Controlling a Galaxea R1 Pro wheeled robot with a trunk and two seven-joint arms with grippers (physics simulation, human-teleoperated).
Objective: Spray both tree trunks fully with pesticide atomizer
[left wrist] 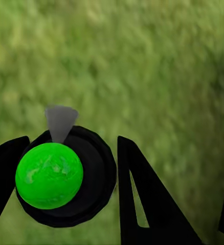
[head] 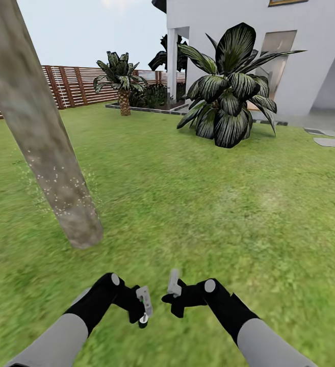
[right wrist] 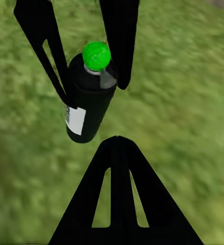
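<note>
**Q:** Where is the sprayer, and what holds it?

**A:** The black, cylindrical pesticide atomizer (left wrist: 66,176) with the bright green ball top sits in your left pincer (left wrist: 71,140), whose dark fingers are clamped on either side of its body. In the right wrist view the bottle hangs above the blurry green grass floor (right wrist: 183,102), clear of it. Your right pincer (right wrist: 117,140) has its fingers pressed together with nothing between them. In the head view both arms sit low at the bottom centre of the frame.

**Q:** Which step is this?

**A:** By my reading, spraying the first tree. The thick, mottled grey-brown tree trunk (head: 45,153) leans through the left of the head view, and white specks dot only its lower stretch.

**Q:** What does the next move call for?

**A:** Probably lifting the left arm and turning the nozzle toward the trunk, then working along the unspeckled bark. The second tree must then be found.
</note>
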